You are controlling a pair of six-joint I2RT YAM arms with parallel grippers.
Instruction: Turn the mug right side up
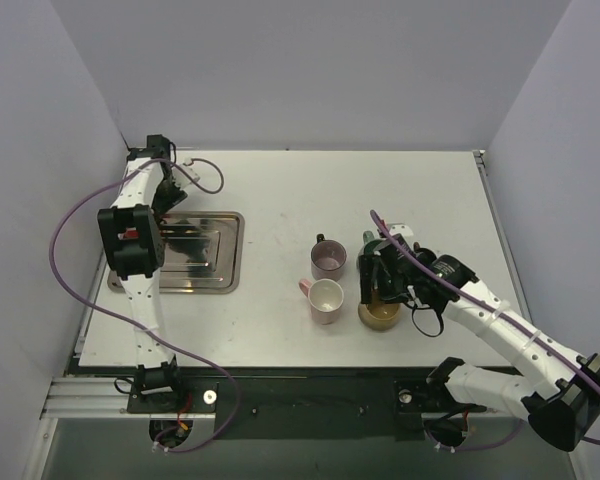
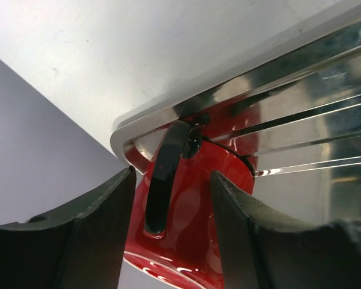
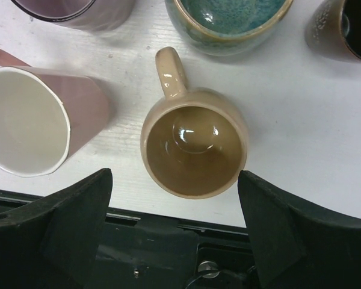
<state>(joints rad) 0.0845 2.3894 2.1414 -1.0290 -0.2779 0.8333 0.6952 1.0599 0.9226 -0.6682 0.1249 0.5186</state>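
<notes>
Tan mug (image 3: 194,150) is sitting upright at table's 4 o'clock under right gripper (image 3: 174,176), jaws spread and empty; left gripper (image 2: 172,173), jaws apart, is straddling the red mug's (image 2: 198,180) handle (image 2: 162,186) in the steel tray (image 2: 277,66) at 9 o'clock, likely not yet righted.

On the table (image 1: 380,190), a tray (image 1: 226,286) sits at the left with a mug (image 2: 192,205) in its corner, and some cups (image 1: 327,300) stand together at the right.
</notes>
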